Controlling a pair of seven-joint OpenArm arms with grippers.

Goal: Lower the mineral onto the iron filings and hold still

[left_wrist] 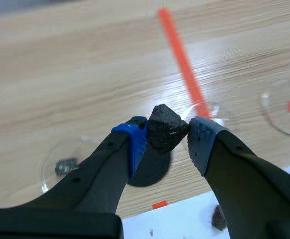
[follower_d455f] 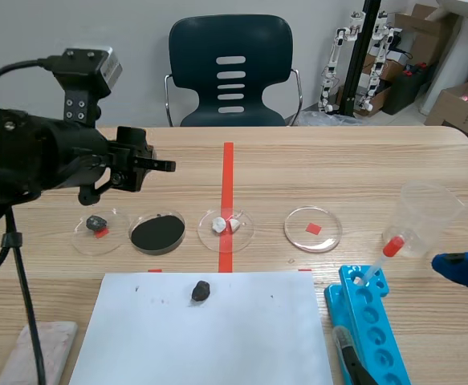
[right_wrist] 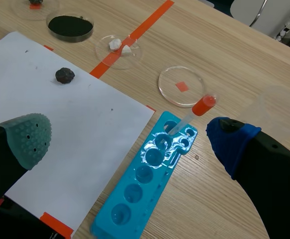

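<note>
A dark angular mineral [left_wrist: 165, 128] is pinched between the pads of my left gripper [left_wrist: 167, 138], which is shut on it. It hangs in the air above the round dish of black iron filings [left_wrist: 149, 172], apart from the powder. In the scene view the left gripper [follower_d455f: 160, 165] is raised over the table behind that dish [follower_d455f: 157, 233]. My right gripper [right_wrist: 130, 137] stands open with nothing in it, over the white paper's edge and the blue well tray [right_wrist: 149, 169]. Only its blue fingertip [follower_d455f: 458, 266] shows at the scene's right edge.
A second dark lump [follower_d455f: 201, 291] lies on the white paper [follower_d455f: 217, 345]. Three clear dishes flank the filings: one with a small dark piece [follower_d455f: 97, 224], one with white pieces [follower_d455f: 225, 225], one with a red tag [follower_d455f: 312, 228]. A plastic cup [follower_d455f: 428, 215] and a red-capped dropper [follower_d455f: 388, 250] stand right.
</note>
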